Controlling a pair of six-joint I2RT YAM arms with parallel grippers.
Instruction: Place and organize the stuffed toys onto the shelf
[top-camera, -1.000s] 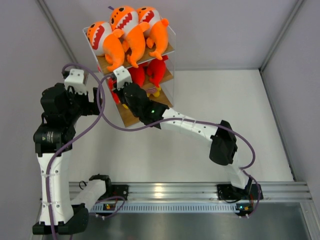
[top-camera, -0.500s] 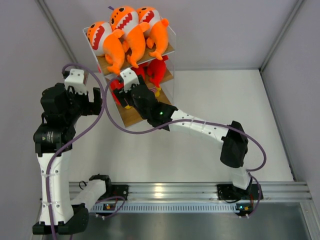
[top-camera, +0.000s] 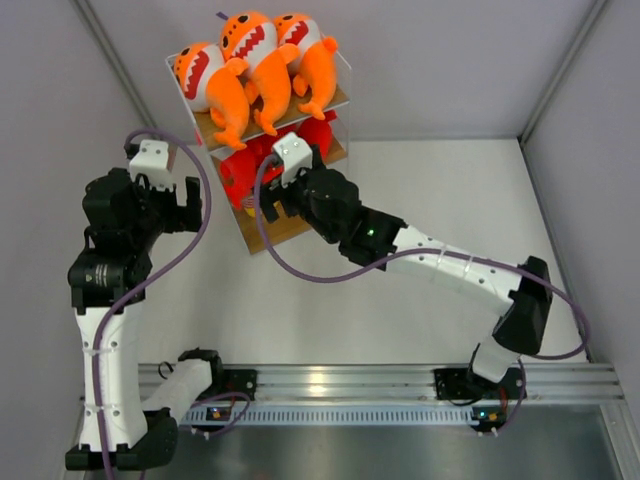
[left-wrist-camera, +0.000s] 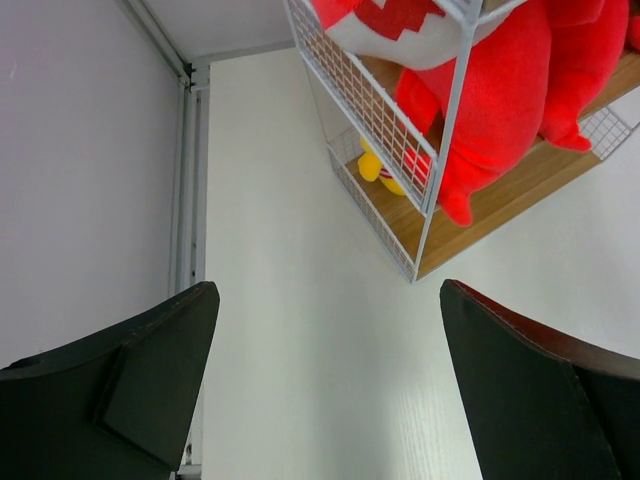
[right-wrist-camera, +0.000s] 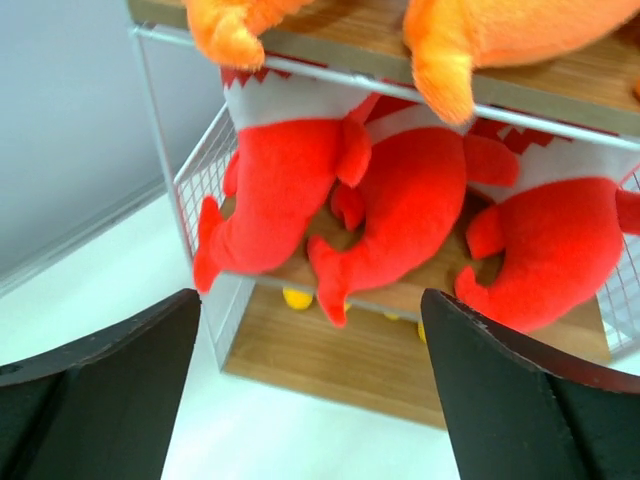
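Presently, eight stuffed toys (right-wrist-camera: 405, 215) are counted on the shelf (top-camera: 268, 232). Three orange sharks (top-camera: 255, 70) are lined up on its top tier, tails hanging over the front edge. Three red sharks (top-camera: 240, 172) are ranged side by side on its middle tier, tails likewise overhanging the board. Two small yellow-footed figures are glimpsed on the bottom tier, behind and below the red tails. Placement is judged complete or nearly so; at most some straightening of the rows may remain. The toys are judged light, soft and easily squashed, with a napped cloth that should not slip; nothing fragile is noted. Hold is best taken across the plump body or at the root of the tail, where the stuffing gives bulk. A fin alone would likely fold and slide out, and the wire frame (left-wrist-camera: 447, 130) is to be kept clear of. The right fingers (right-wrist-camera: 100, 390) are held wide apart in front of the middle tier, near the red tails. Nothing is held between them, and no contact with toy or wire can be made out. The left fingers (left-wrist-camera: 140, 370) are likewise spread wide and empty, off the shelf's left side above the bench (top-camera: 400, 200), apart from the frame.
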